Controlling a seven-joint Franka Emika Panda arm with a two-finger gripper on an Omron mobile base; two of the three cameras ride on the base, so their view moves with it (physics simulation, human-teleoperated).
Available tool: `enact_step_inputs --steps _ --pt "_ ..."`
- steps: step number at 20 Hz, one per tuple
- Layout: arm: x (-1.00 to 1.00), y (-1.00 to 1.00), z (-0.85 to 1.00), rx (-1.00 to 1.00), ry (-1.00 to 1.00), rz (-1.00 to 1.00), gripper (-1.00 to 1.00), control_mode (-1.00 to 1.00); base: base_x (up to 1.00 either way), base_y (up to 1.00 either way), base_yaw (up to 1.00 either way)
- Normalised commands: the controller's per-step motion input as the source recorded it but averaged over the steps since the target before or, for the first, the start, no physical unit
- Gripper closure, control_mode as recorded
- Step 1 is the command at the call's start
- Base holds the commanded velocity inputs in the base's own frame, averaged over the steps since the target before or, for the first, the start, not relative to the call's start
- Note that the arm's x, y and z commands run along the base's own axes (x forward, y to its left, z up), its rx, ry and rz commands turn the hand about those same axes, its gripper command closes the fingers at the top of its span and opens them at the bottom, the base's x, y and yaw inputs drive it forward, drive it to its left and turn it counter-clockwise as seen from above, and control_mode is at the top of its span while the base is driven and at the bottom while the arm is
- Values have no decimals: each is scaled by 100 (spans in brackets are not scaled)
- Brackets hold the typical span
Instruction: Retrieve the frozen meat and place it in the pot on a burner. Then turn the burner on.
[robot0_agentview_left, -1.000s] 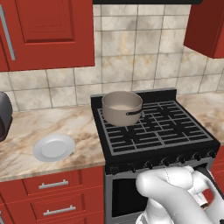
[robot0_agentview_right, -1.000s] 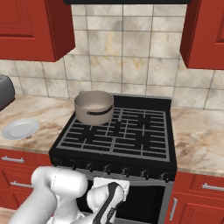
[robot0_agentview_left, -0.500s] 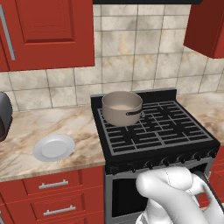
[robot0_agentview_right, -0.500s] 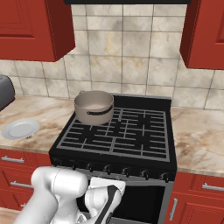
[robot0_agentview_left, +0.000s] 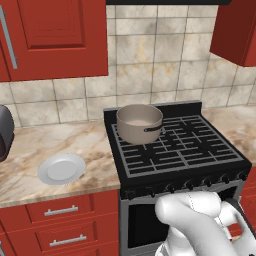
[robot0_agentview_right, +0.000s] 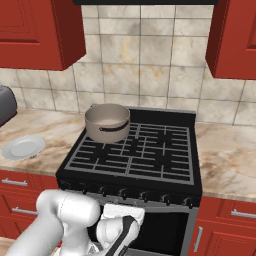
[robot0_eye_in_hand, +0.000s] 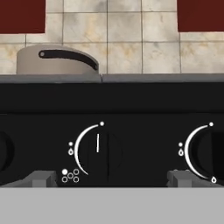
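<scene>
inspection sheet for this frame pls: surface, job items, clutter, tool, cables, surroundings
Surface: black stove, gridded grates, between marble counters.
Job's things: pot on the rear left burner, dark handle facing forward; meat not visible inside from these angles.
Clutter: white plate on the left counter; dark appliance at far left.
Tool: tool low at the stove front, facing a knob; fingertips wide apart, empty.
Cables: nothing seen.
Surroundings: red cabinets, tiled backsplash.

Grates (robot0_agentview_left: 190, 145) bare right of the pot (robot0_agentview_left: 139, 123) — 1 plate (robot0_agentview_left: 62, 168) on counter.
</scene>
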Motion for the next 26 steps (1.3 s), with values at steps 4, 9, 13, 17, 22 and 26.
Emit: enact_step_inputs --steps 4,9,13,17,22,26 --pt "11 57 6 0 -1 -9 -100 -100 0 0 0" --pt "23 26 0 0 -4 -3 -100 -100 0 0 0" --pt "0 0 0 0 0 0 -100 -100 0 0 0" --pt "33 0 2 0 2 0 -100 -100 0 0 0" --pt "44 -1 20 1 1 0 -100 -100 0 0 0" --pt "23 0 30 6 0 0 -100 -100 0 0 0"
